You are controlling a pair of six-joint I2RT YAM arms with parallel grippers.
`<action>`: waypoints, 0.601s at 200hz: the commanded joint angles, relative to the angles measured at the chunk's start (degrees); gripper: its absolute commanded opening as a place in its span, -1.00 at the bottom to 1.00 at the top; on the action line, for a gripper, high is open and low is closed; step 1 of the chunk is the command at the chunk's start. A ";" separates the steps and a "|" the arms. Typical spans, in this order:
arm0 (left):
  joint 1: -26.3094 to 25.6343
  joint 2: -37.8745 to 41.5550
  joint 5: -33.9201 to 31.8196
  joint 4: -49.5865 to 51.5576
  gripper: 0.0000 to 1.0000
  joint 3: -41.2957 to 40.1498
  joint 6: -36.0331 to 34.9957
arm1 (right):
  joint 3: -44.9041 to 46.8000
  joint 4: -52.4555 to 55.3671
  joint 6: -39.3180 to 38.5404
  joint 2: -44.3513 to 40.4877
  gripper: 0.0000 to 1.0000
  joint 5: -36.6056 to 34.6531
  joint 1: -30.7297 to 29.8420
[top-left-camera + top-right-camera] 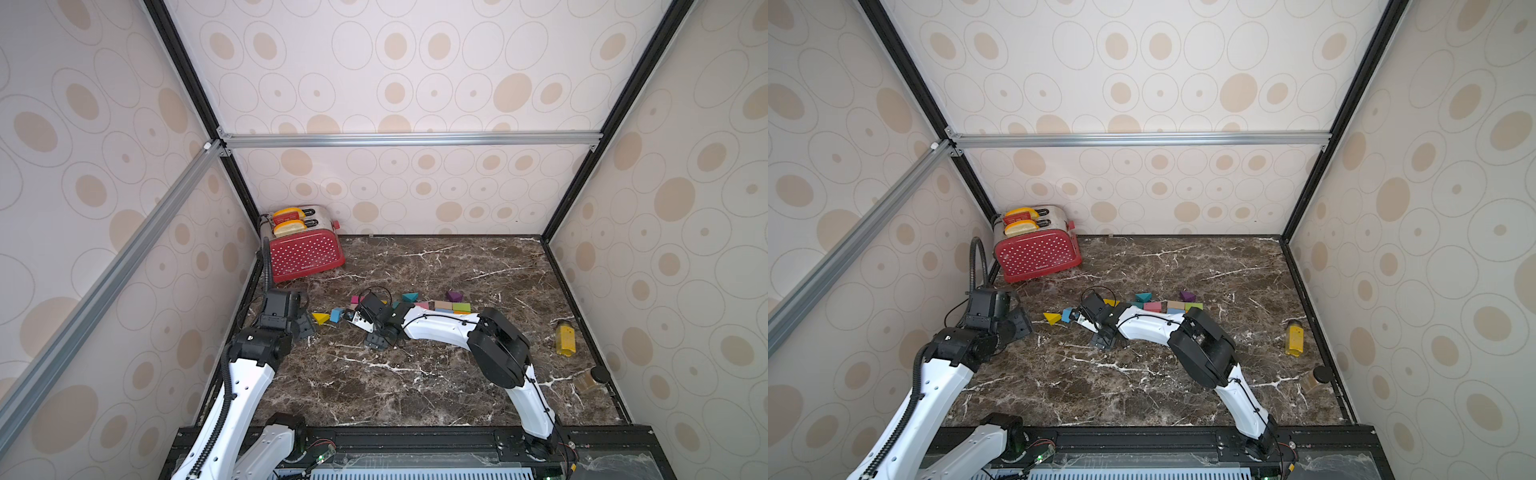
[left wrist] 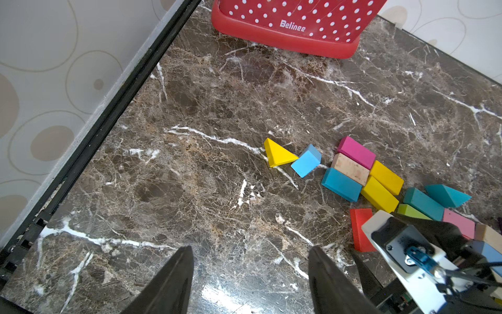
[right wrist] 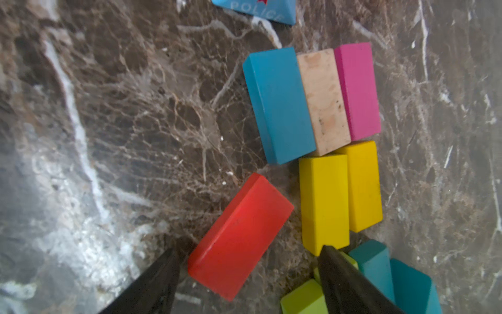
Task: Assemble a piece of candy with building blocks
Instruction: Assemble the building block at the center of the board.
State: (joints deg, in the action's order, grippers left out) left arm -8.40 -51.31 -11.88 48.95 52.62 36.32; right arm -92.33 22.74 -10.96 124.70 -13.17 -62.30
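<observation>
At the far left of the counter [image 2: 190,176] stands a red dotted toaster [image 1: 305,253]. Nearer, the left gripper [image 2: 250,280] hovers over bare marble, its jaws spread with nothing between them. The blocks all lie to its right. Closest are a yellow wedge [image 2: 278,155] and a light-blue wedge [image 2: 307,161], touching at a corner.

Further right sits a tight patch: a blue brick [image 3: 279,106], a bare-wood brick [image 3: 323,100] and a pink brick [image 3: 357,89] lie side by side, with two yellow bricks [image 3: 324,201] butted against their ends.

Just beside that patch, on its near side, lies a red brick [image 3: 240,236], flat and apart from the others. The right gripper [image 3: 249,248] is low over it with its jaws spread wide. One finger stands on the bare-counter side. The other is over the end of a yellow brick and a lime-green brick [image 3: 304,299]. Only the brick's nearer end sits between the fingertips, and the rest runs away from them toward the blue brick.

The brick's long axis lies on a slant across the line the jaws would close along, not square to it. I judge the wrist must twist, or the grip will land on corners. The right arm is plainly the nearer one.

Beyond it, more blocks trail right to a purple wedge [image 1: 454,296]. A mustard bottle [image 1: 565,340] stands well apart at the right edge.
</observation>
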 commanded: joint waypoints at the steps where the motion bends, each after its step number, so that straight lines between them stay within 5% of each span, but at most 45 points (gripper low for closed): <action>1: 0.37 0.69 -0.51 0.89 0.36 -0.06 -0.46 | -0.48 1.61 -0.64 1.16 0.69 -1.71 0.22; 120: 0.37 0.68 0.01 0.53 0.38 -0.26 -0.28 | -0.61 -0.56 -2.52 1.87 0.66 -0.34 2.95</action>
State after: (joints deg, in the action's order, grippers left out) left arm -8.40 -51.27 -11.79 48.93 52.29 36.34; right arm -92.90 21.63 -12.47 125.40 -13.78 -59.79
